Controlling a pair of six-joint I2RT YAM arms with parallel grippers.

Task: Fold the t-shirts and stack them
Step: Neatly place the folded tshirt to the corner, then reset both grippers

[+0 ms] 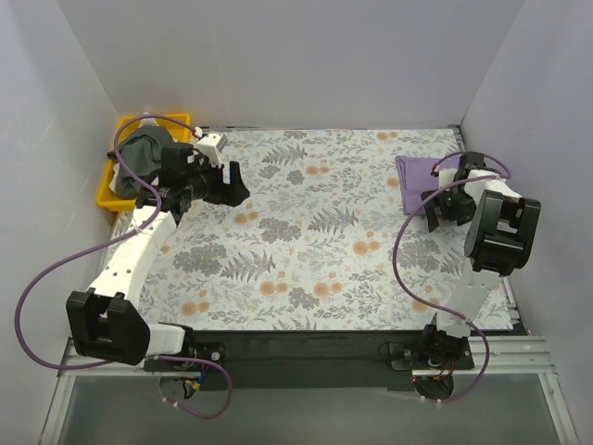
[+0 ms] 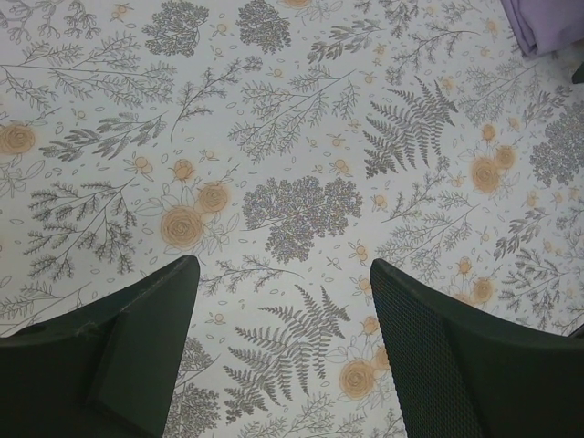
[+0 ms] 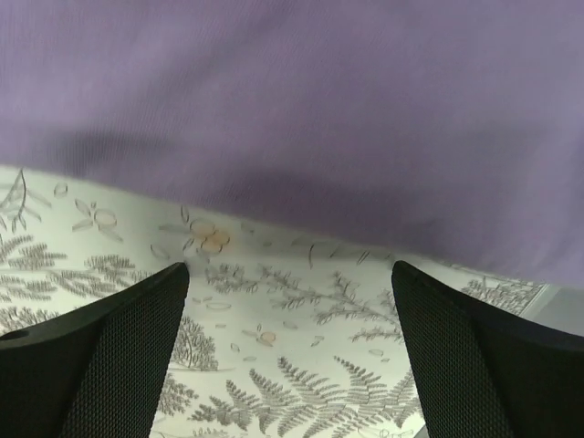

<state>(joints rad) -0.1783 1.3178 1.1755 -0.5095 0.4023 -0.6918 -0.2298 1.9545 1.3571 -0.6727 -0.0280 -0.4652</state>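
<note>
The lilac-purple t-shirt (image 1: 419, 176) lies folded flat at the far right of the table; it fills the upper part of the right wrist view (image 3: 301, 119), and a corner shows in the left wrist view (image 2: 547, 23). The dark grey-green t-shirt (image 1: 141, 159) lies bunched in the yellow tray (image 1: 109, 193) at the far left. My right gripper (image 1: 434, 211) is open and empty just in front of the purple shirt's near edge (image 3: 287, 274). My left gripper (image 1: 236, 190) is open and empty above bare tablecloth (image 2: 283, 269), to the right of the tray.
The table is covered by a floral cloth (image 1: 315, 241). White walls close in the back and both sides. Purple cables loop from both arms. The table's black front edge (image 1: 296, 348) runs along the bottom.
</note>
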